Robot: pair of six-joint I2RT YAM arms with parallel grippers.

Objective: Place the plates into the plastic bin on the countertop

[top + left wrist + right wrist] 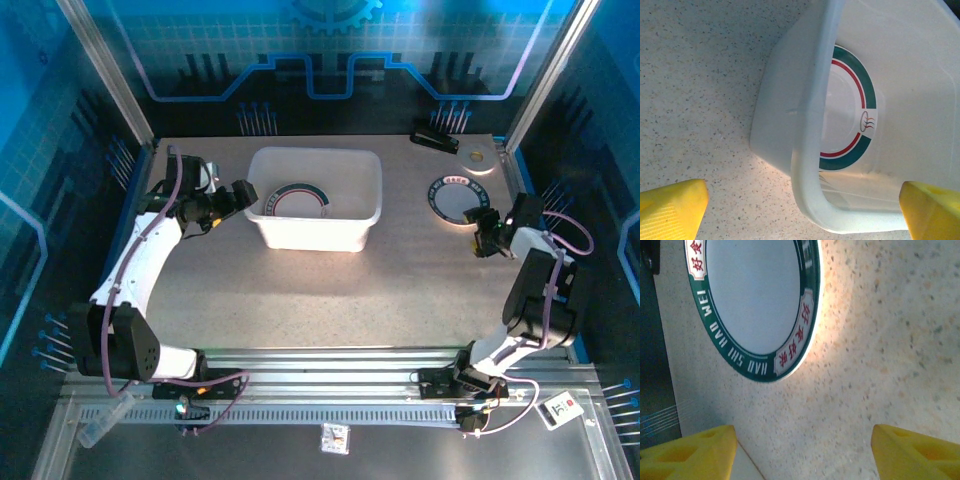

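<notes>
Well, my left gripper [802, 202] stands wide open, its two yellow fingers [671, 210] spread to either side of a rounded corner of the plastic bin [315, 235]. One finger hangs over the speckled countertop [700, 90] outside the wall and the other over the bin's inside, with the rolled rim between them and nothing clasped. On the bin's floor lies one plate [846, 95], white with a green band and a thin red ring. From above, that gripper sits just beside the bin's left wall. My right gripper [802, 440] is open too, its yellow fingers [690, 452] apart over bare countertop with nothing between them. Just ahead of it lies a second plate [755, 300], white in the middle, with a dark green rim bearing white letters and red characters on white panels. It rests flat on the countertop, well to the right of the bin and near the right edge. My fingers do not touch it. Farther back, toward the rear right corner, a small tan ring [477, 157] lies near a black object [435, 140].
</notes>
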